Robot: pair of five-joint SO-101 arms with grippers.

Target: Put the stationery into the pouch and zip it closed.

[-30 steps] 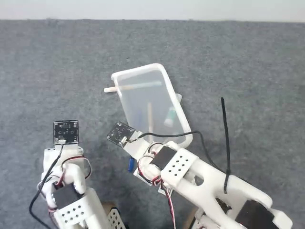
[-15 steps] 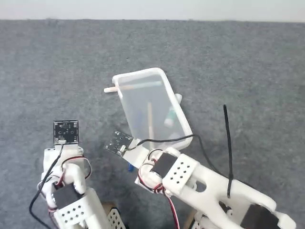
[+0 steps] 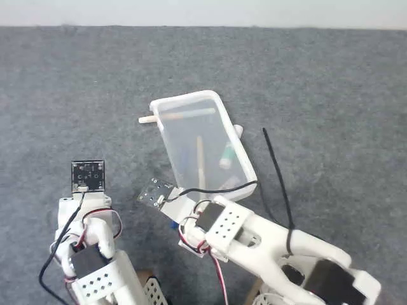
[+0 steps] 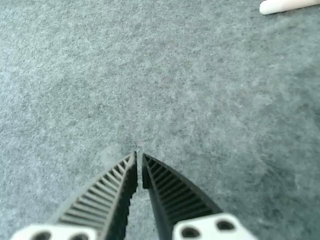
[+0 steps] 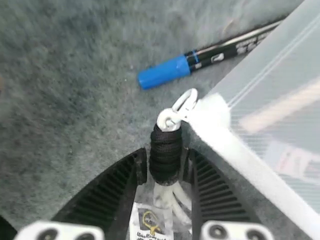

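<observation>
High view, pouch (image 3: pixel 170 108): lying flat near the middle of the grey desk (image 3: pixel 331 95), translucent, white-rimmed.
High view, contents: showing through the pouch wall, a wooden pencil (image 3: pixel 200 162) and beside it a green-and-white item (image 3: pixel 226 155); type of item not clear.
High view, second pencil (image 3: pixel 147 119): poking out past the pouch's far corner, tip resting over the desk.
High view, right arm (image 3: pixel 254 238): reaching in to the near end of the pouch, black cable (image 3: pixel 276 171) trailing along it.
High view, left arm (image 3: pixel 95 270): sitting well apart from the pouch, off to its side.
Left wrist view, left gripper (image 4: pixel 139 157): hovering over bare desk, ribbed fingers pressing together, holding nothing.
Left wrist view, pale rod end (image 4: pixel 287 5): lying on the desk far from the gripper; impossible to tell what it is.
Right wrist view, right gripper (image 5: pixel 166 152): part open around the zipper pull (image 5: pixel 166 142), a black cord with a metal ring joining it to the pouch corner.
Right wrist view, pouch (image 5: pixel 270 100): lying just beyond the fingers, pale shapes showing through.
Right wrist view, blue-capped pen (image 5: pixel 200 60): lying on the desk outside the pouch, black barrel running toward the pouch edge.
</observation>
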